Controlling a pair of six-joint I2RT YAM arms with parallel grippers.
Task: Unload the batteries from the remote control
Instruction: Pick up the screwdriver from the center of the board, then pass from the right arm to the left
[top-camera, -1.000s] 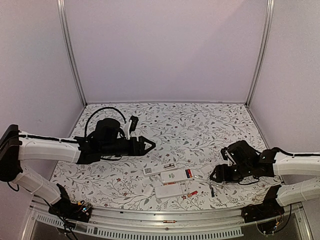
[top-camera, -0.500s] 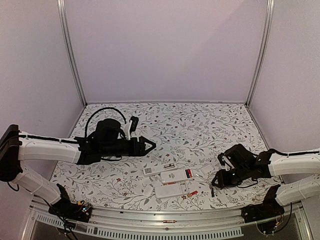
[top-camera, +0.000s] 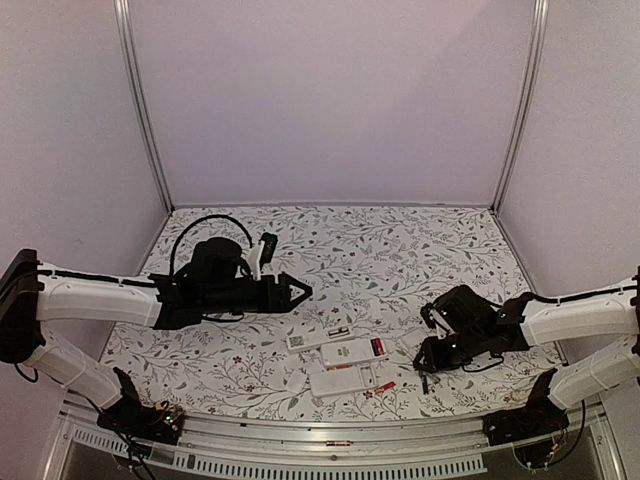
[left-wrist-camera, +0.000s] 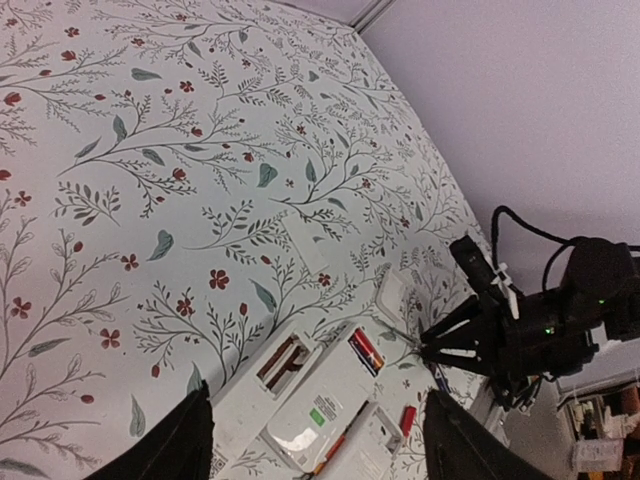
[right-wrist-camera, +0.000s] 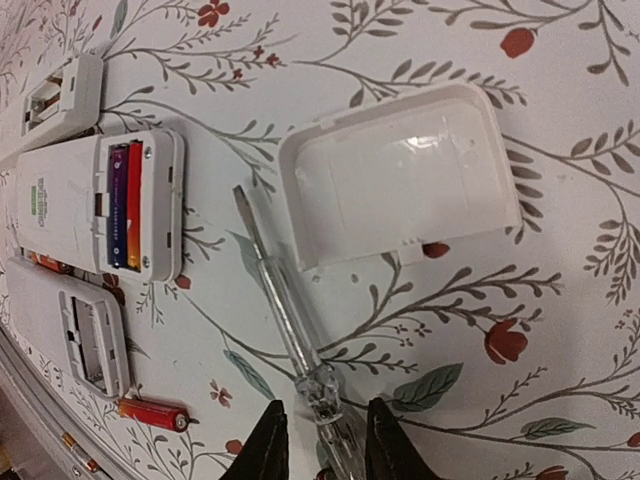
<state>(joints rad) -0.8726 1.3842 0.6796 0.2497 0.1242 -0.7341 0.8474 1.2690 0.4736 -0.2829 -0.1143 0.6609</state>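
Batteries — two slim cylinders, one purple fading to orange, one red — lie side by side in the open bay of the white middle remote, which rests back side up on the flowered tablecloth. I see a third cell, red-orange, loose on the cloth just beside the nearer remote, whose rectangular bay shows only bare plastic. A smaller remote farther back also lies uncovered; I cannot tell what its bay holds. A glossy white lid, rounded and shallow, lies hollow side up, apart from the remotes. Beside it runs a screwdriver — thin metal shaft, clear handle. My right gripper straddles that handle with jaws narrow; I cannot tell whether they pinch it. My left gripper hovers well apart, jaws spread wide.
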